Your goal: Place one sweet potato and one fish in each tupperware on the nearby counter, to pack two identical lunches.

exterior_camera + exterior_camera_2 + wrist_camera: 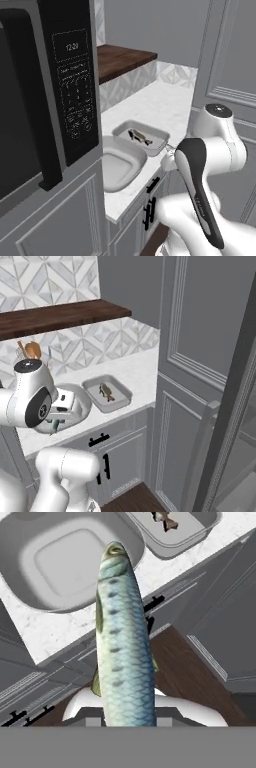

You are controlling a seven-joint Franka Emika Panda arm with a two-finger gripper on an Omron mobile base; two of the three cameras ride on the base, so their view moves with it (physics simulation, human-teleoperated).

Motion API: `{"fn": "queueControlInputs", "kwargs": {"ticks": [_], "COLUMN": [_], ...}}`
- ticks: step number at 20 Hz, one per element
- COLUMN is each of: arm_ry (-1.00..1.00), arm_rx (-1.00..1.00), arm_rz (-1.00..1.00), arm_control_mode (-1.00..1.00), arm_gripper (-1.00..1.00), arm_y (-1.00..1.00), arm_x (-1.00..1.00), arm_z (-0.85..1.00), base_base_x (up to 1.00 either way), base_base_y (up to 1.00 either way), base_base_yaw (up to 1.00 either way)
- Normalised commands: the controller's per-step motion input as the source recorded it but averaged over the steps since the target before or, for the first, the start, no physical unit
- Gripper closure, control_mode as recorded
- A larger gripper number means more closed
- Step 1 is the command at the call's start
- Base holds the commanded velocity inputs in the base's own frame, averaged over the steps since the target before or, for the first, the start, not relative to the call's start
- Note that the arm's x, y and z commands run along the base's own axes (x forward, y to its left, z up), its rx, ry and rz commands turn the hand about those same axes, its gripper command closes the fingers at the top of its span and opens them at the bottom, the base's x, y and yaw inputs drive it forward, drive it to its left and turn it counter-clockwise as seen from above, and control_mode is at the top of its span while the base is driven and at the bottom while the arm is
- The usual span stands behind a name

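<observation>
your end effector (125, 712) clamps pale fish (121, 637), long axis pointing ahead toward empty round tupperware (65, 562) on surface (165, 107). rectangular tupperware (142, 136) beside it holds dark fish (140, 136).

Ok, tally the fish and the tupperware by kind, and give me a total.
Fish: 2, the pale fish, held, and the dark fish in the rectangular tupperware.
Tupperware: 2, that one and the round tupperware.
Total: 4
</observation>
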Motion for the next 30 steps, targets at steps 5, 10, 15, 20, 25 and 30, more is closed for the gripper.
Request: {"fn": "queueControlInputs", "kwargs": {"ticks": [5,10,15,20,25,30], "arm_ry": [0.00,0.02,0.11,0.12,0.12,0.17], "arm_rx": [0.00,0.00,0.00,0.00,-0.05,-0.15], "arm_rz": [0.00,0.23,0.32,0.31,0.18,0.00], "arm_control_mode": [1.00,-1.00,-1.00,-1.00,-1.00,-1.00], "arm_gripper": [1.00,1.00,1.00,1.00,1.00,1.00], "arm_y": [0.00,0.01,0.24,0.50,0.61,0.66], "arm_x": [0.00,0.89,1.00,1.00,1.00,0.65], "arm_z": [0.00,0.00,-0.12,-0.31,-0.48,-0.41], "base_base_x": [0.13,0.00,0.00,0.00,0.00,0.00], "base_base_y": [0.02,0.00,0.00,0.00,0.00,0.00], "base_base_yaw": [0.08,0.00,0.00,0.00,0.00,0.00]}}
